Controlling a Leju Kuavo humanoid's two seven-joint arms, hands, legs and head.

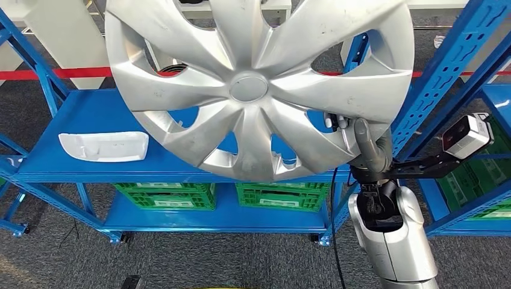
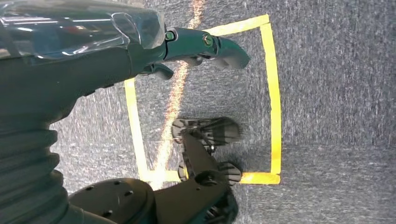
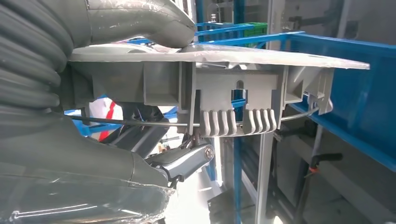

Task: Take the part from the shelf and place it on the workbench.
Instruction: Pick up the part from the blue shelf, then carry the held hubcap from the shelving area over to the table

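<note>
A: Holding the hubcap by its lower right rim, right hand clamped there: thumb on the silver face, darker fingers behind the rim. Confirmed in the right wrist view, rim sandwiched between thumb above and fingers below, clip teeth and wire ring visible on the back.

B: Left hand?

A: Hanging over grey carpet inside a yellow taped square. Left hand carrying nothing; fingers look stretched out rather than curled, not fully clear.

B: Position of the hubcap against the shelf?

A: Lifted clear, face toward the head camera, close in front of it and above the blue shelf. No contact with the shelf board visible. Disc roughly upright, extending up and to the left from the grip point, so most of its weight sits off to one side of the hand.

B: Further back?

A: White plastic piece lying on the shelf board, left part. Green crates on the lower level. Red barrier tape behind.

B: Workbench?

A: Unseen. Judgement: pick done, carry and turn remaining; one-sided grip likely to let the disc swing.
</note>
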